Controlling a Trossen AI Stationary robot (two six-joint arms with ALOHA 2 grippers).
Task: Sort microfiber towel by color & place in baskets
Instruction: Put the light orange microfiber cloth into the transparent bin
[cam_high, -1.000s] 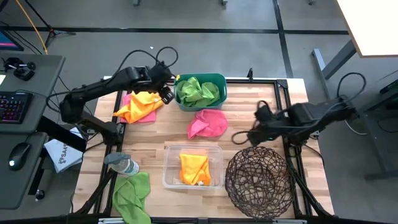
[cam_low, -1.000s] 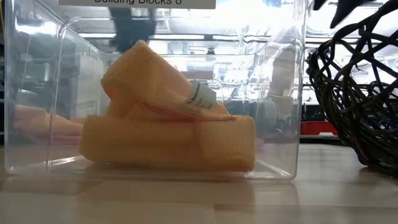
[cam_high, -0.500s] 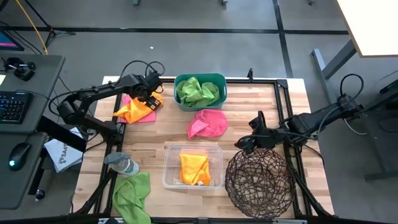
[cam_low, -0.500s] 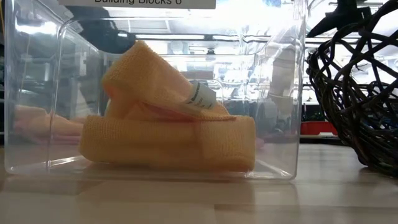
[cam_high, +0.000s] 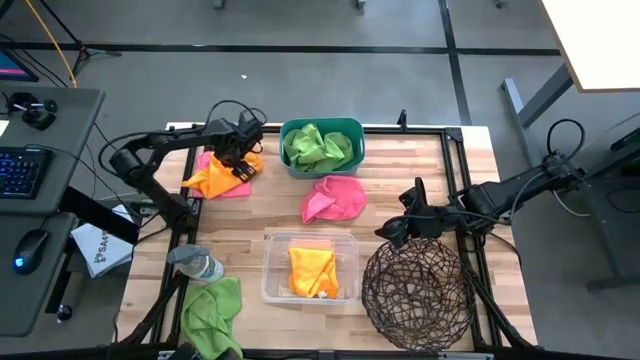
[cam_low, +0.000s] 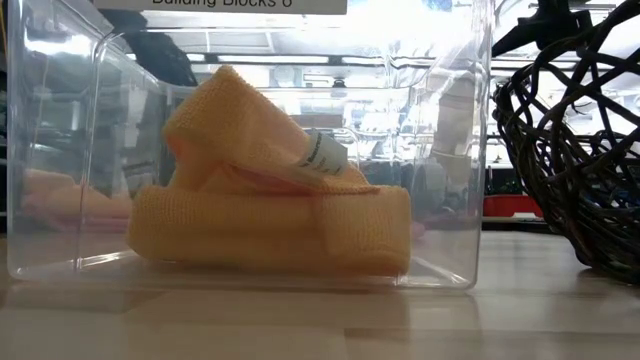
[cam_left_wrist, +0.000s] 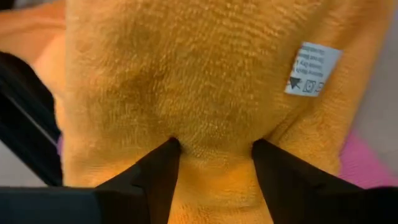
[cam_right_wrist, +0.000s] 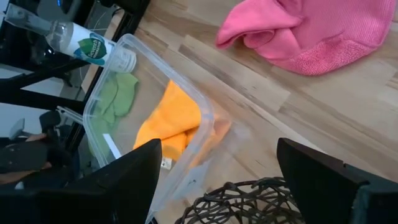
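A yellow-orange towel (cam_high: 218, 177) lies on a pink towel (cam_high: 206, 160) at the table's far left. My left gripper (cam_high: 243, 165) is down on its right end and closing on it; it fills the left wrist view (cam_left_wrist: 186, 74). Green towels lie in the teal tub (cam_high: 322, 147). Another pink towel (cam_high: 335, 198) lies mid-table. A second yellow-orange towel (cam_high: 312, 270) lies in the clear bin (cam_high: 270, 262). My right gripper (cam_high: 392, 232) hangs open and empty by the wire basket's (cam_high: 415, 290) far rim. My left gripper comes from above, pointing down, and its two fingers (cam_left_wrist: 158, 171) dig into the yellow-orange towel's top, near its label (cam_left_wrist: 310, 67). A thick bunch of cloth (cam_left_wrist: 214, 158) bulges between them; how many layers I cannot tell. The towel lies on the pink towel (cam_left_wrist: 364, 168).
A green towel (cam_high: 212, 310) hangs over the near left edge, with a clear bottle (cam_high: 197, 263) standing beside it. In the low view, the clear bin (cam_low: 60, 150) and the wire basket (cam_low: 570, 150) stand close in front. Bare wood shows between the tub, the bin and the basket.
My left gripper has gone from the teal tub's left rim toward the table's left and down onto the yellow-orange towel. My right arm has moved a little toward the table's left and near edge; its gripper now hangs by the wire basket's far rim.
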